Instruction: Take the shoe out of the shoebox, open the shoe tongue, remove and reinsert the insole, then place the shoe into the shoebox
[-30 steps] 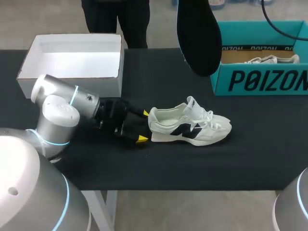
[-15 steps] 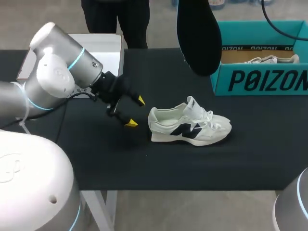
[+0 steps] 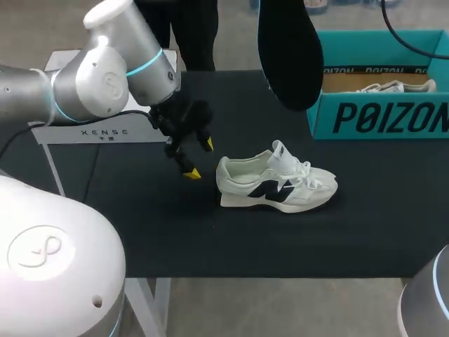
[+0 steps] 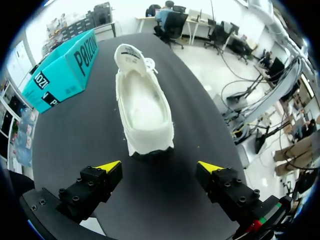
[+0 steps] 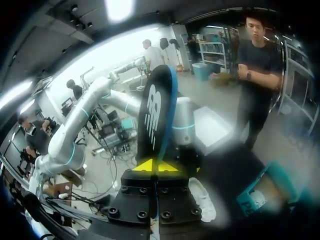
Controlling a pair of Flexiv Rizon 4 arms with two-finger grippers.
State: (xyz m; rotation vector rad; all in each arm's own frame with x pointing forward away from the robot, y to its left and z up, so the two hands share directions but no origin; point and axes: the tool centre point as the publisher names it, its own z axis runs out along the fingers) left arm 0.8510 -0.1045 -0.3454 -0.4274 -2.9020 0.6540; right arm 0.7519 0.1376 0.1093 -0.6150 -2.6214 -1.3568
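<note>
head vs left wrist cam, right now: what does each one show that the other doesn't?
Head only: the black insole raised above the table, and a second shoe lying in the teal box. Left wrist only: the inside of the white shoe, seen from its heel end. Both: that shoe on the black table, the teal box, and the left gripper with its fingers open, clear of the heel.

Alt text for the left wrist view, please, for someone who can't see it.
A white sneaker stands on the black table just ahead of the left gripper, heel end towards it. The gripper is open and does not touch the shoe. A teal shoebox sits further off, beside the sneaker's toe end.
</note>
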